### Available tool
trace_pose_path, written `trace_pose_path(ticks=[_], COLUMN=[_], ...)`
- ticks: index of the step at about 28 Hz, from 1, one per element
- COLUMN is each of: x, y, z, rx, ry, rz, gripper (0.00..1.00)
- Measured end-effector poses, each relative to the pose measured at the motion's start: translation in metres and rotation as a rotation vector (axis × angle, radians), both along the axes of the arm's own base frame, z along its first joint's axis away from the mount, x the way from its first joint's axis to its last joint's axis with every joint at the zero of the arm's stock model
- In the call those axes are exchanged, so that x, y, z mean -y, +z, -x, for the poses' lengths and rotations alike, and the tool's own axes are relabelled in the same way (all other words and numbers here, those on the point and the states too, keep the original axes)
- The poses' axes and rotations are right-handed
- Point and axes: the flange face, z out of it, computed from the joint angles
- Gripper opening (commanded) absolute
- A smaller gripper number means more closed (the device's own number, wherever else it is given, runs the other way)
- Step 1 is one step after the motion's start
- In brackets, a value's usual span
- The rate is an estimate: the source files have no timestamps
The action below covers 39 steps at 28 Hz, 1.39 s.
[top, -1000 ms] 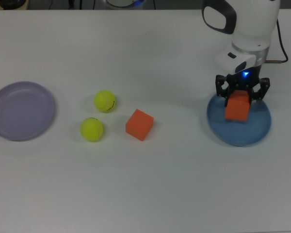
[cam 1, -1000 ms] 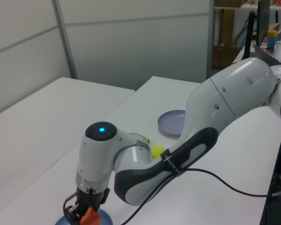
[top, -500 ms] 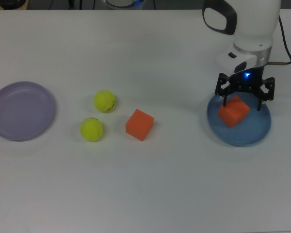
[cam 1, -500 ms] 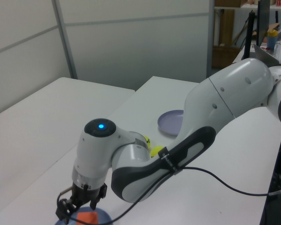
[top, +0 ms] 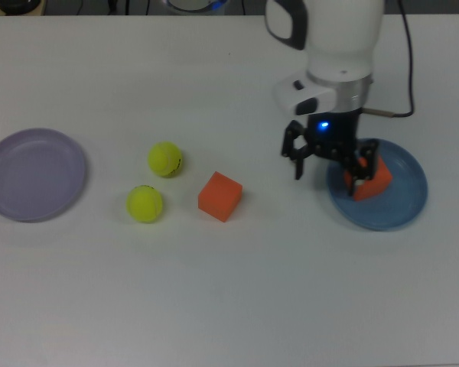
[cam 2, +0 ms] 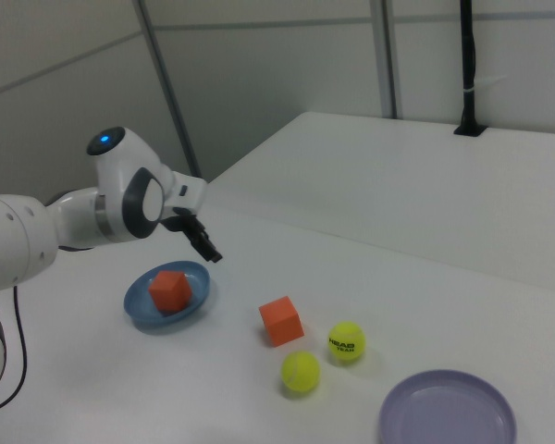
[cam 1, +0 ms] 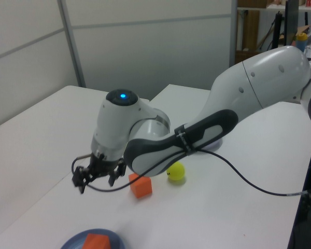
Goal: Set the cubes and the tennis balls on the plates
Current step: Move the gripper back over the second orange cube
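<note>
With its fingers spread and empty, the tool (top: 328,160) hangs above the tabletop (top: 237,290), the free orange cube (top: 219,196) at its eight o'clock in the top view, likely light, rigid, best pinched across opposite flat faces.

The arm (cam 1: 238,98) has smooth, glossy white rounded shells with dark grey bands at the joints. A round blue light (cam 1: 123,95) glows on the cap of the wrist housing. A thin black cable (cam 1: 238,176) runs along the forearm and loops off it. The gripper (cam 1: 96,174) is black, with two slim fingers (top: 297,157) below a white flange (top: 310,95); another small blue light (top: 323,125) shines just above it.
</note>
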Motion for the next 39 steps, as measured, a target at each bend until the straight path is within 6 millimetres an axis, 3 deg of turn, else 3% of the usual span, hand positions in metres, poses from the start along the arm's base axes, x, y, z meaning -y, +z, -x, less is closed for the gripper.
trace_pose_path(ticks=[9, 21, 28, 39], x=[0.053, 0.108, 0.130, 0.143], y=[-0.010, -0.035, -0.039, -0.065], z=[-0.028, -0.040, -0.047, -0.042], rx=[0.002, -0.122, -0.145, -0.197], ry=[-0.037, 0.016, -0.001, -0.017], rz=[0.053, 0.133, 0.150, 0.164], gripper=[1.00, 1.00, 1.00, 1.00])
